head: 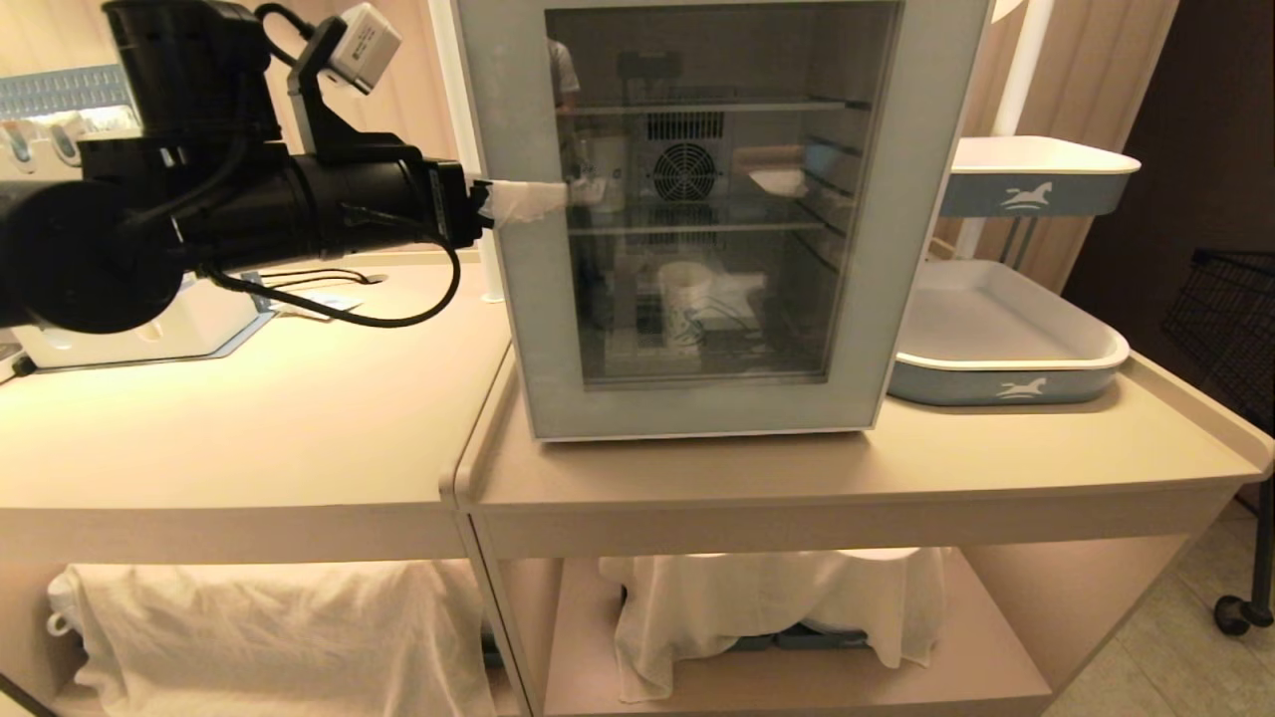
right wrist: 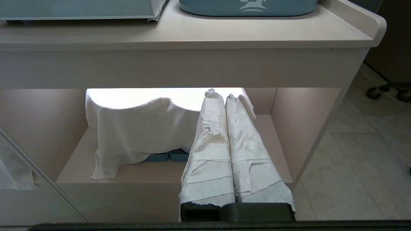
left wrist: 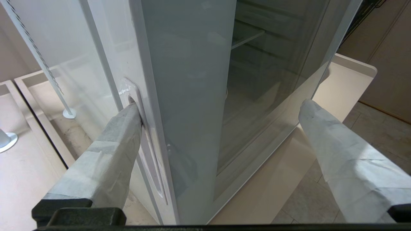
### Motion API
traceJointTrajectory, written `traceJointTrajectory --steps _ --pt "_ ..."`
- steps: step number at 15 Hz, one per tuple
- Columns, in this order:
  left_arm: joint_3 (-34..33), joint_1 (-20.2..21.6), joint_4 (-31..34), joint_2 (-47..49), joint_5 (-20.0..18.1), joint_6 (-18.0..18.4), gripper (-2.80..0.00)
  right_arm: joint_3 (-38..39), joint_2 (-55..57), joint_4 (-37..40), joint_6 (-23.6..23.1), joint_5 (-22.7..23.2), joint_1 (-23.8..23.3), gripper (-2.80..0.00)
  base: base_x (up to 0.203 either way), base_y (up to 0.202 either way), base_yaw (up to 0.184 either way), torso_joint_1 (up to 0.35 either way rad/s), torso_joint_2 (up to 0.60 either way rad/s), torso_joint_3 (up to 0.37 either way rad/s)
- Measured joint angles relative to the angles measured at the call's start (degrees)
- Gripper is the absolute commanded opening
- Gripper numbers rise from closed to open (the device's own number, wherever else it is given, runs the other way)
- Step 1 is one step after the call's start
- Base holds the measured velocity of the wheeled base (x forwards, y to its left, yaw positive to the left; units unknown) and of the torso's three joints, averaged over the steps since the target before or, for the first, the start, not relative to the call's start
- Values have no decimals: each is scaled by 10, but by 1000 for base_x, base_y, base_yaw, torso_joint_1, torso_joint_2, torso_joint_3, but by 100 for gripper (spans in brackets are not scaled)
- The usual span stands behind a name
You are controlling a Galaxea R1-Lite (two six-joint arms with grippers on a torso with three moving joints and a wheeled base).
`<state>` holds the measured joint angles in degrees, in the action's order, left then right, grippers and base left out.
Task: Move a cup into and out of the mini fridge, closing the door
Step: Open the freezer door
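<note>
The mini fridge (left wrist: 106, 48) stands on the beige counter with its door (head: 896, 199) closed. Through the dark glass I see the cup (head: 685, 304), white with a blue pattern, upright on the lower shelf. My left gripper (head: 538, 194) reaches in from the left at mid height and is open, straddling the door's left edge. In the left wrist view one finger (left wrist: 128, 122) rests in the handle recess on the side, while the other finger (left wrist: 321, 128) hangs in front of the glass, apart from it. My right gripper (right wrist: 220, 94) is shut and empty, low in front of the counter's shelf.
A two-tier blue and white tray stand (head: 1006, 349) sits right of the fridge. A white machine (head: 149, 329) and a thin white pole (head: 488, 269) stand on the left. White cloths (head: 777, 607) cover things on the lower shelf. A black wire cart (head: 1225, 299) is at far right.
</note>
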<state>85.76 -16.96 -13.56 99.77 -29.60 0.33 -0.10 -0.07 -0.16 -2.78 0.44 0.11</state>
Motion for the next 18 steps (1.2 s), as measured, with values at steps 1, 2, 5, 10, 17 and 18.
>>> traceJointTrajectory --steps 1,2,5,10,17,18 --pt "-3 -4 -1 -2 0 0 0 0 0 0 0 0 0 -280 0 0 0 0 0 0" --pt "-7 -8 -3 -4 1 -1 0 0 0 0 0 0 0 -280 0 0 0 0 0 0" --pt "-11 -18 -3 -8 10 -4 0 0 0 0 0 0 0 -280 0 0 0 0 0 0" --pt "-25 -29 -3 -20 9 -5 0 0 0 0 0 0 0 -280 0 0 0 0 0 0" --pt "-55 -37 0 -51 8 -5 0 0 0 0 0 0 0 -280 0 0 0 0 0 0" --pt "-65 -38 0 -61 7 -4 0 0 0 0 0 0 0 -280 0 0 0 0 0 0"
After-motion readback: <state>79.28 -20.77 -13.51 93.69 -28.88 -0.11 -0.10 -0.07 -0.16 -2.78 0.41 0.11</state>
